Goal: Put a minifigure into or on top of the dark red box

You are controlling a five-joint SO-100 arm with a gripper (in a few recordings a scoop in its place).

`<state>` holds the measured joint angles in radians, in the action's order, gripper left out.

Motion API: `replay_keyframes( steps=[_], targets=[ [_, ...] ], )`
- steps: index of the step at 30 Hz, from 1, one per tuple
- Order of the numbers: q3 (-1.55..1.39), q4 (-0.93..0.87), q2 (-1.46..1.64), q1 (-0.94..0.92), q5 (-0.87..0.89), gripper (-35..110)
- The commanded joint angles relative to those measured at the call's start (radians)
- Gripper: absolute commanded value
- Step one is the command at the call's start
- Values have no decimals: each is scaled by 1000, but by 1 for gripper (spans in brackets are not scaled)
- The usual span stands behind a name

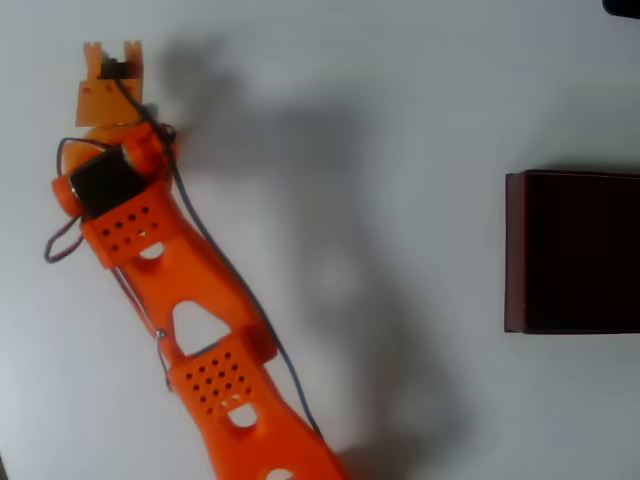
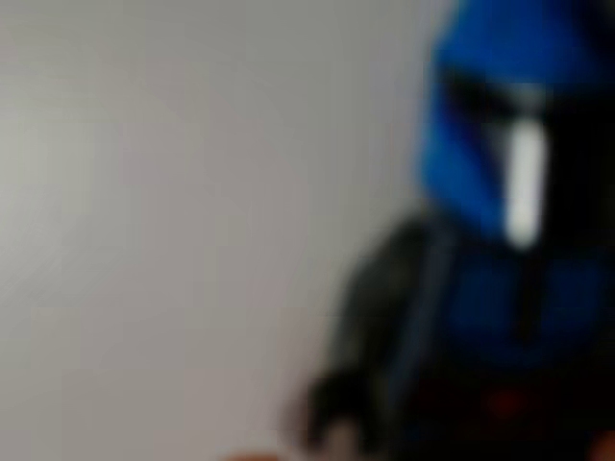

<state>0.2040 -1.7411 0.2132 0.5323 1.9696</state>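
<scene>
The minifigure [image 2: 509, 240] looms very close and blurred at the right of the wrist view, with a blue helmet, a white visor stripe and a dark blue-grey body. In the overhead view my orange gripper [image 1: 112, 52] is stretched to the far top left of the table, and its jaws are seen from above. How they stand around the figure is not clear. The dark red box [image 1: 575, 252] sits at the right edge with its near-black inside facing up, far from the gripper.
The orange arm [image 1: 190, 300] runs diagonally from the bottom middle to the top left, with a dark cable along it. The white table [image 1: 400, 120] lies bare between the arm and the box, crossed by the arm's soft shadow.
</scene>
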Motion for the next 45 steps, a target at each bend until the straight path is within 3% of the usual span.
replay_keyframes(
  steps=[1,15,22,31,39,45],
  targets=[
    [29,8,-3,21,9,18],
    [31,15,-21,26,12,1],
    [29,-28,5,14,-34,1],
    [-101,-77,304,-164,-620,1],
    [-726,-74,897,-414,-1048,1],
    [-1190,-35,1371,-749,-1304,1]
  ],
)
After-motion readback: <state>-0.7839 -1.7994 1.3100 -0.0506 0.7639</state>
